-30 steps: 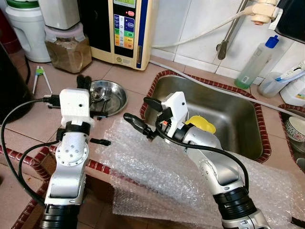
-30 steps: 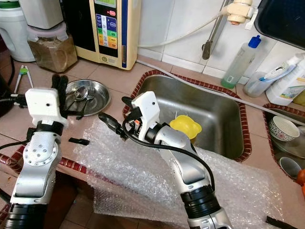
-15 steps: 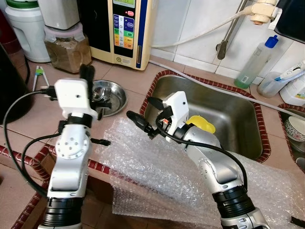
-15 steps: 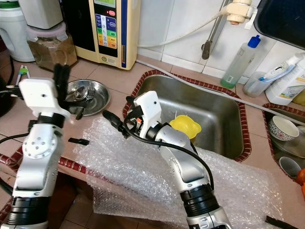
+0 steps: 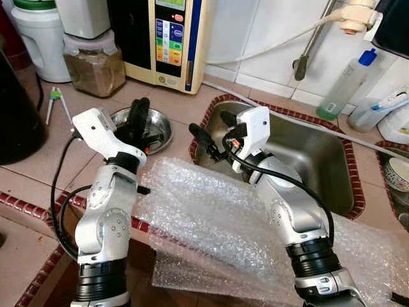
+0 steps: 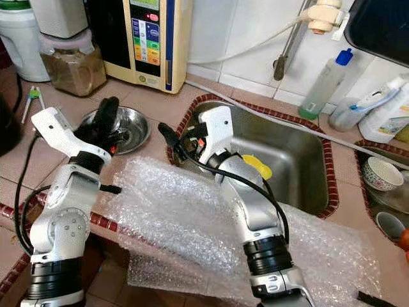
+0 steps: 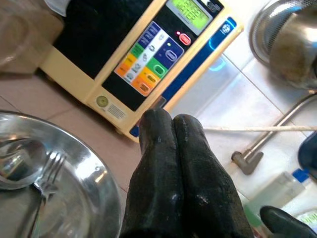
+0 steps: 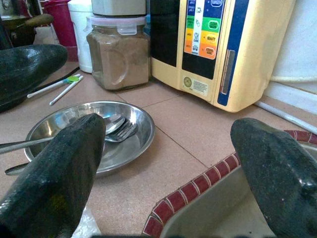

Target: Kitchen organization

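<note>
A sheet of bubble wrap lies nearest, draped over the front edge of the tiled desk, its near part hanging off and its right end running out of sight. A small black piece lies at its left edge, half hidden by the left arm; what it is cannot be made out. Above the wrap, the left gripper hangs over the steel dish, its jaws pressed together with nothing between them. The dish holds a spoon and a fork, their handles partly hidden by a finger. The right gripper hovers at the sink's near left corner, jaws spread wide and empty. A yellow item in the sink is mostly hidden by the right arm. Farther back stand a jar of brown powder and a cream water machine, the latter cut off at the top.
</note>
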`<state>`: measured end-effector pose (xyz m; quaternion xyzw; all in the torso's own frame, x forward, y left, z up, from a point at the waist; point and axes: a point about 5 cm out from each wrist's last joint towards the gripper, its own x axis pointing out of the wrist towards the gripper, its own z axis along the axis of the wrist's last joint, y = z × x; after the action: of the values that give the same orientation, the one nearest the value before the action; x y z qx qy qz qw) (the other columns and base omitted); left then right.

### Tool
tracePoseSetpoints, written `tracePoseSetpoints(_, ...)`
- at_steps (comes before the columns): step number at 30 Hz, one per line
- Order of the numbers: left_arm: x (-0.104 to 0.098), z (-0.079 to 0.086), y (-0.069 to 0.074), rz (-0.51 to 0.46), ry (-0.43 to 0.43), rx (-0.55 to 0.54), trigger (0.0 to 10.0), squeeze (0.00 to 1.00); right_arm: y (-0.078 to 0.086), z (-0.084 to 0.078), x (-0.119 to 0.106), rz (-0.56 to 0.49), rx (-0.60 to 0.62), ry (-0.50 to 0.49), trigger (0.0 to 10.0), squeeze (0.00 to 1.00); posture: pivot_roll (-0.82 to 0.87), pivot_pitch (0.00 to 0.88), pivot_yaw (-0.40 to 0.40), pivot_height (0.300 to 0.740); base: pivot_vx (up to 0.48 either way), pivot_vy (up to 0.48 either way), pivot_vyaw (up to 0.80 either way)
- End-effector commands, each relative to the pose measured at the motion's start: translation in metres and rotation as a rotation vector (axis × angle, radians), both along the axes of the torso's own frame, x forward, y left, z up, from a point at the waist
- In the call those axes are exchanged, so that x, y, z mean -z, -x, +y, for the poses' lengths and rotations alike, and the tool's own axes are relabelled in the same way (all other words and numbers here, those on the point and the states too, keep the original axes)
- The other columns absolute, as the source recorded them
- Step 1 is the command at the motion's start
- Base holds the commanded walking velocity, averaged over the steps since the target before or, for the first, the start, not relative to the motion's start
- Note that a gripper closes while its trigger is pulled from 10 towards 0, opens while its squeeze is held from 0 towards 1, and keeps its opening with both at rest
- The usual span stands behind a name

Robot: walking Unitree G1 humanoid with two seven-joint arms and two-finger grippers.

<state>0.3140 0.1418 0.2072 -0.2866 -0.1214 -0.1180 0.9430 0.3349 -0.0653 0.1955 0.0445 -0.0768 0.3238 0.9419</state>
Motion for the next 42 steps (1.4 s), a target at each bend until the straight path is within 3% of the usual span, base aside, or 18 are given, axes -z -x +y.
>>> tracePoseSetpoints(1, -0.006, -0.002, 0.002, -0.030, -0.041, 0.003, 0.0, 0.00, -0.002, -0.005, 0.002, 0.002, 0.029, 0.002, 10.0, 0.00, 0.12, 0.086, -0.120, 0.740, 0.000, 0.000, 0.00)
tracePoseSetpoints(2, -0.006, -0.001, 0.002, -0.029, -0.049, -0.005, 0.0, 0.00, -0.002, -0.005, 0.002, 0.001, 0.030, 0.002, 10.0, 0.00, 0.12, 0.086, -0.120, 0.740, 0.000, 0.000, 0.00)
tracePoseSetpoints(3, -0.006, 0.005, 0.001, -0.031, -0.132, -0.062, 10.0, 0.00, -0.002, -0.005, 0.003, 0.000, 0.032, 0.003, 10.0, 0.00, 0.12, 0.086, -0.120, 0.740, 0.000, 0.000, 0.00)
tracePoseSetpoints(4, -0.006, 0.005, 0.001, -0.031, -0.132, -0.062, 10.0, 0.00, -0.002, -0.005, 0.003, 0.000, 0.032, 0.003, 10.0, 0.00, 0.12, 0.086, -0.120, 0.740, 0.000, 0.000, 0.00)
tracePoseSetpoints(5, -0.008, 0.012, 0.001, -0.051, -0.218, -0.130, 10.0, 0.00, -0.002, -0.005, 0.003, -0.001, 0.033, 0.004, 10.0, 0.00, 0.12, 0.087, -0.121, 0.740, 0.000, 0.000, 0.00)
tracePoseSetpoints(6, -0.009, 0.016, 0.002, -0.068, -0.270, -0.170, 10.0, 1.00, -0.002, -0.005, 0.003, -0.001, 0.034, 0.004, 10.0, 0.00, 0.12, 0.087, -0.121, 0.740, 0.000, 0.000, 0.00)
tracePoseSetpoints(8, -0.010, 0.018, 0.003, -0.079, -0.302, -0.193, 10.0, 1.00, -0.003, -0.005, 0.003, -0.001, 0.035, 0.004, 10.0, 0.00, 0.12, 0.087, -0.121, 0.740, 0.000, 0.000, 0.00)
tracePoseSetpoints(9, -0.012, 0.024, 0.007, -0.113, -0.406, -0.255, 10.0, 1.00, -0.003, -0.005, 0.004, 0.002, 0.038, 0.009, 10.0, 0.00, 0.12, 0.087, -0.121, 0.740, 0.000, 0.000, 0.00)
tracePoseSetpoints(11, -0.009, 0.027, 0.010, -0.115, -0.462, -0.294, 10.0, 1.00, -0.003, -0.005, 0.005, 0.002, 0.037, 0.012, 10.0, 0.00, 0.12, 0.087, -0.120, 0.740, 0.000, 0.000, 0.00)
tracePoseSetpoints(20, 0.023, 0.037, 0.024, -0.021, -0.555, -0.352, 10.0, 1.00, 0.010, 0.005, 0.007, -0.016, -0.097, 0.040, 10.0, 0.00, 0.12, 0.086, -0.118, 0.740, 0.000, 0.000, 0.00)
tracePoseSetpoints(28, 0.040, 0.052, 0.027, 0.079, -0.568, -0.440, 10.0, 1.00, 0.011, 0.008, 0.009, -0.017, -0.111, 0.051, 10.0, 0.00, 0.12, 0.083, -0.118, 0.740, 0.000, 0.000, 0.00)
tracePoseSetpoints(42, 0.052, 0.046, 0.030, 0.126, -0.522, -0.411, 10.0, 1.00, 0.015, 0.011, 0.012, -0.020, -0.125, 0.077, 10.0, 0.00, 0.12, 0.085, -0.119, 0.740, 0.000, 0.000, 0.00)
